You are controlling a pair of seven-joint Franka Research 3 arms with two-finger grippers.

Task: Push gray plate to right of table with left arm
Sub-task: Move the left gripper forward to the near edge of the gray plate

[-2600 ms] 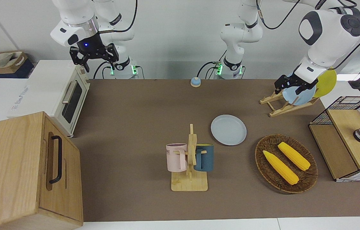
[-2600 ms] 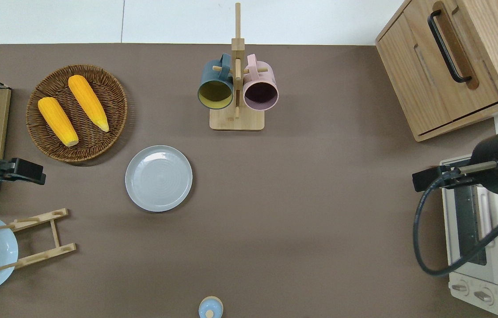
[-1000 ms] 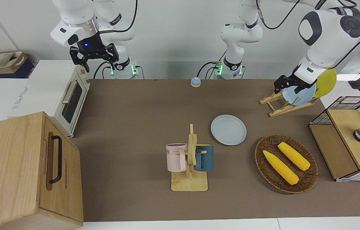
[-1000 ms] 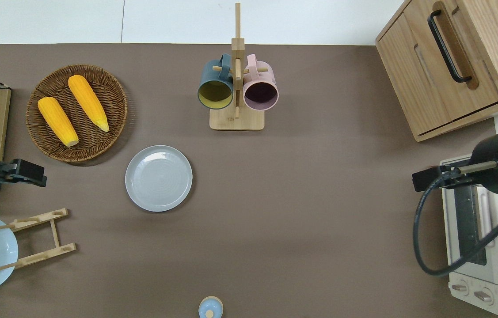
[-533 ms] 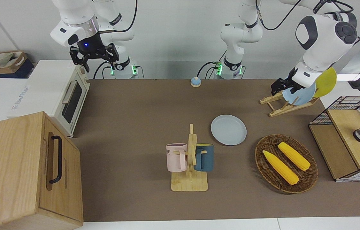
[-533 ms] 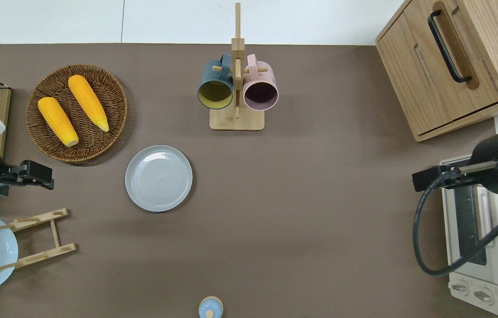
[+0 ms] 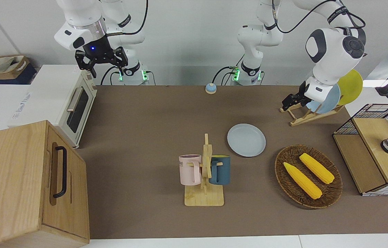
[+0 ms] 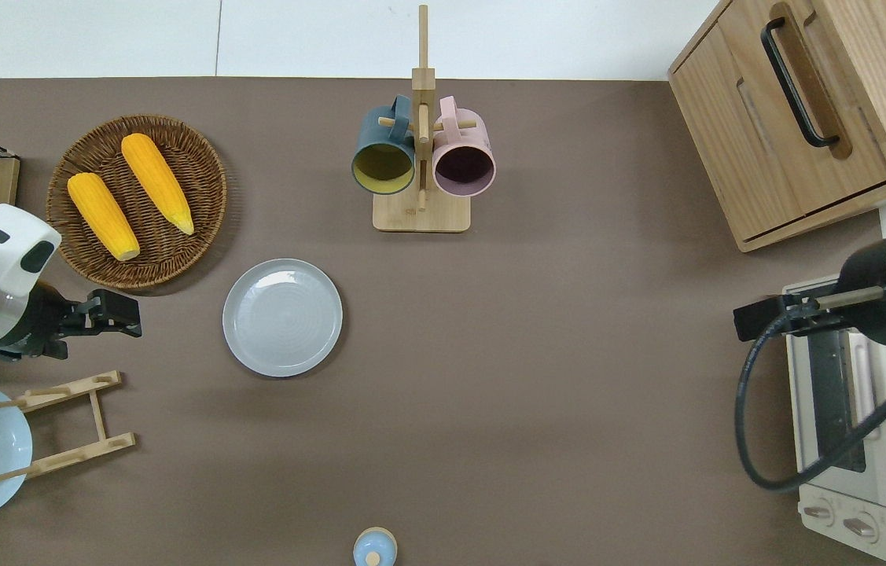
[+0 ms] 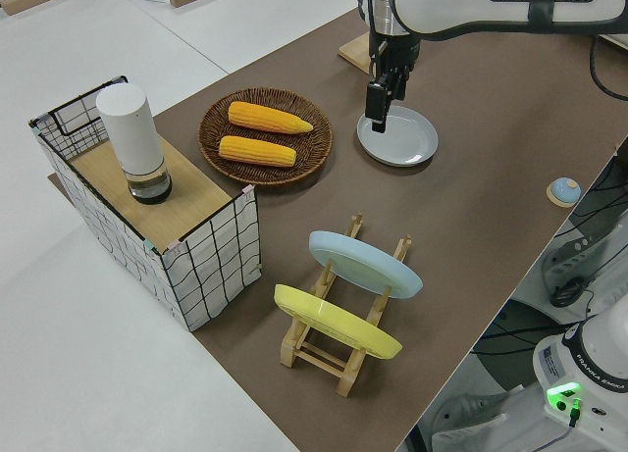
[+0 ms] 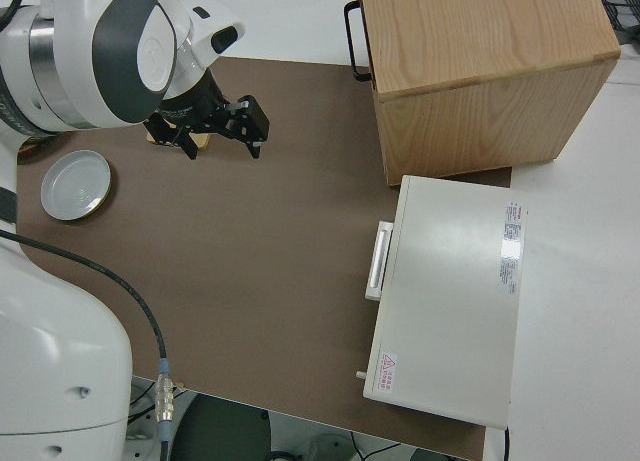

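The gray plate lies flat on the brown table, between the mug stand and the wicker basket; it also shows in the overhead view and the left side view. My left gripper is in the air over bare table between the basket and the plate rack, toward the left arm's end of the table from the plate, with a gap to the plate's rim. It also shows in the front view and the left side view. It holds nothing. My right arm is parked, its gripper open.
A wicker basket holds two corn cobs. A wooden rack holds a sky-blue plate and a yellow plate. A mug stand, a wooden cabinet, a toaster oven, a wire crate and a small bell also stand on the table.
My left arm has swung from the table's end toward the gray plate, its gripper now over the table past the rack. The plate and the right arm have not moved.
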